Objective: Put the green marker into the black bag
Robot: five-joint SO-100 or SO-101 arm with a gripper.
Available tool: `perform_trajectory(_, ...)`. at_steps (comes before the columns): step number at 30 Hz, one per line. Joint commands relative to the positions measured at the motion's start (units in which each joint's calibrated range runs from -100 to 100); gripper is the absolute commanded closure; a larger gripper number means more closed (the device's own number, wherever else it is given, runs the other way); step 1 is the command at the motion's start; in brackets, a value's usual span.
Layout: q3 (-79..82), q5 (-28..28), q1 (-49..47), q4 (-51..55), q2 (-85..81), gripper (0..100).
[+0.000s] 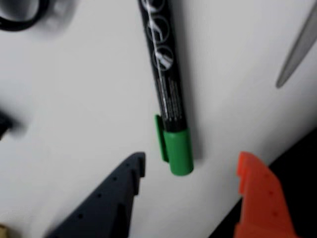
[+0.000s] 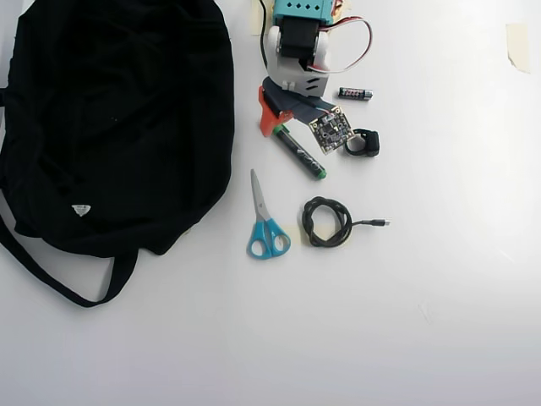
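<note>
Gripper [image 1: 190,171] jaws part open, empty, straddling green marker [image 1: 168,94] cap | you're lined up to grasp | black bag [image 2: 118,118] waits left overhead.

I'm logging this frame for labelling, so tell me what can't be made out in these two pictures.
- Green marker: print blurred in the wrist view; its far end is cut off by the top edge.
- Scissors: only a blade tip shows there, right edge.
- Claw: in the overhead view the arm covers its fingertips.
- Black bag: opening not discernible; the left edge crops it.
- Battery: label too small.
</note>
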Motion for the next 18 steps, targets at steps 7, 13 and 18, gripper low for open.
perform_trajectory(7,-0.12,0.02,-2.01,-2.83,-0.20,73)
perform_trajectory(13,-0.30,-0.56,-4.03,-2.83,1.71,73)
perform_trajectory(18,-1.38,-0.56,-4.40,-4.81,7.68,73)
